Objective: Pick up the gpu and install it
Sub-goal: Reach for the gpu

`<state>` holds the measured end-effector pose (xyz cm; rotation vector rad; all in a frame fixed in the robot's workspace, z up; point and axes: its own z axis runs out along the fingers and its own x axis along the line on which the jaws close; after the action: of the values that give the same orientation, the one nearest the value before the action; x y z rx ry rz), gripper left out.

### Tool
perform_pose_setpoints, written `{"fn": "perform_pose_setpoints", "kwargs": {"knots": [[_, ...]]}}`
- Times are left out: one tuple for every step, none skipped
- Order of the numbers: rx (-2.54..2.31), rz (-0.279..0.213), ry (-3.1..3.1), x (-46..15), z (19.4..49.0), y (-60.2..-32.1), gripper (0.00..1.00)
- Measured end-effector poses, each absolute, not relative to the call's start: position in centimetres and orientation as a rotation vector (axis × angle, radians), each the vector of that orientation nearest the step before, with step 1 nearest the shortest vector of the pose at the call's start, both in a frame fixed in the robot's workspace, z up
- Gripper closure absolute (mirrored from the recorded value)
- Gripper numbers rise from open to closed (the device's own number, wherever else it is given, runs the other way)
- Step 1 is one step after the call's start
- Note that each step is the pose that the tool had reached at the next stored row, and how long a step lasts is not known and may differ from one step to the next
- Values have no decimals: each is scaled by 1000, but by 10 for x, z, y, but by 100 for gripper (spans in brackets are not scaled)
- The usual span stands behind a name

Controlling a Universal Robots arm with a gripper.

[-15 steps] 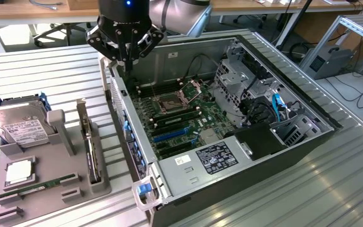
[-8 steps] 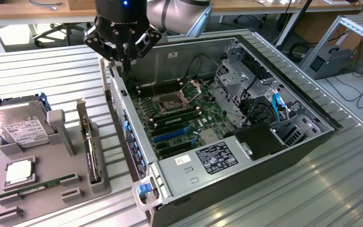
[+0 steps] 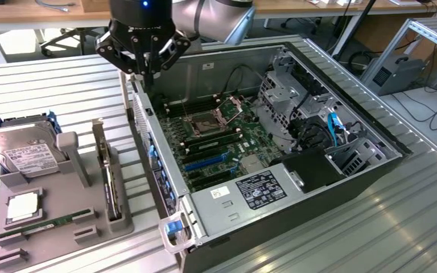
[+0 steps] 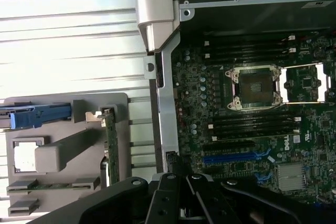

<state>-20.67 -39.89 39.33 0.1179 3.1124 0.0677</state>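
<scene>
step: pick-up, seemingly not yet begun | gripper (image 3: 144, 74): pinched shut, empty, over case (image 3: 370, 122) rear wall | gpu (image 3: 111, 181): on edge in tray (image 3: 55, 247) slot, well apart | need: probably opened jaws, lined along card's top edge

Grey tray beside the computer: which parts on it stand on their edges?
The gpu, the thin dark card upright along the tray's edge nearest the case, and also the hard drive and RAM stick; the square chip lies face up.
</scene>
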Motion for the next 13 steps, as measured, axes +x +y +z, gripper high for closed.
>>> {"fn": "perform_pose_setpoints", "kwargs": {"knots": [[118, 68, 3112, -207, 393, -399, 89], [118, 68, 3112, -208, 393, -399, 89], [118, 68, 3112, -208, 393, -399, 89], [118, 68, 3113, -209, 393, -399, 89], [118, 68, 3112, -210, 393, -399, 89], [118, 68, 3113, -211, 393, -399, 89], [118, 68, 3113, -212, 393, -399, 89], [118, 68, 3113, -213, 393, -399, 89], [118, 68, 3113, -213, 393, -399, 89], [118, 68, 3112, -214, 393, -399, 89], [118, 68, 3112, -214, 393, -399, 89], [118, 68, 3113, -215, 393, -399, 89], [118, 68, 3113, -215, 393, -399, 89]]}}
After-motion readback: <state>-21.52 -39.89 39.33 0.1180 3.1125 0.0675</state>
